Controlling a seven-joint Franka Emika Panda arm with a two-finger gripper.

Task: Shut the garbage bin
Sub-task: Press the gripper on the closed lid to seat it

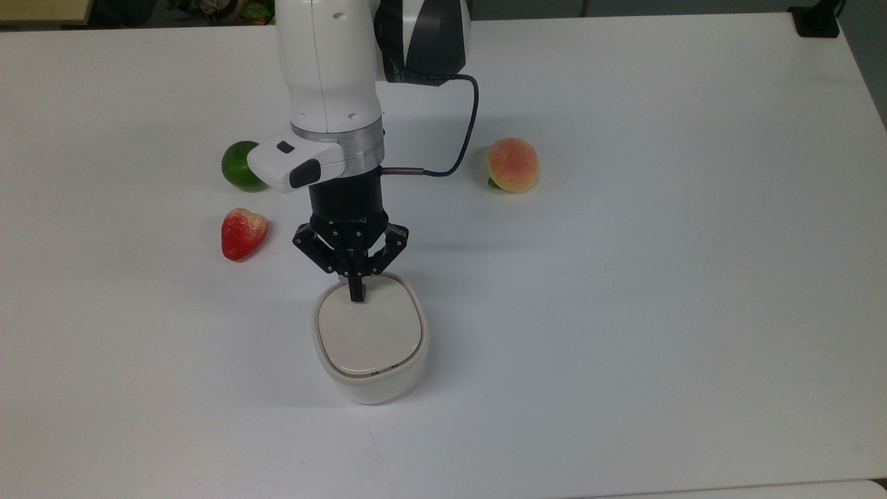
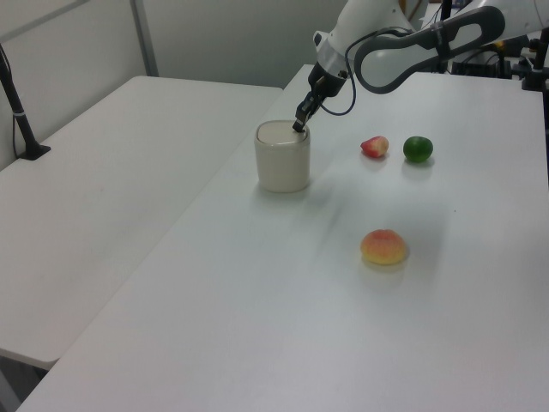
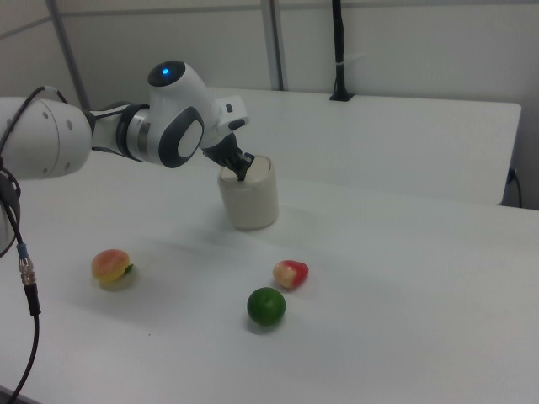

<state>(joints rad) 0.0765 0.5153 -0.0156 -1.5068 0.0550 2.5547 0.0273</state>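
The garbage bin (image 1: 371,378) is a small white rounded-square bin on the table, also seen in the left view (image 2: 282,167) and the right view (image 3: 249,202). Its beige lid (image 1: 367,333) lies flat on the rim, down all round. My gripper (image 1: 356,296) is shut, and its black fingertips press on the lid's far edge in the top view. From the side the gripper (image 2: 298,126) touches the top of the bin at the left view's right rim, and the gripper (image 3: 242,175) touches it again in the right view.
A red strawberry (image 1: 242,233) and a green lime (image 1: 238,166) lie at the top view's left of the arm. A peach (image 1: 511,164) sits to the top view's right. A second table joins at the left view's left.
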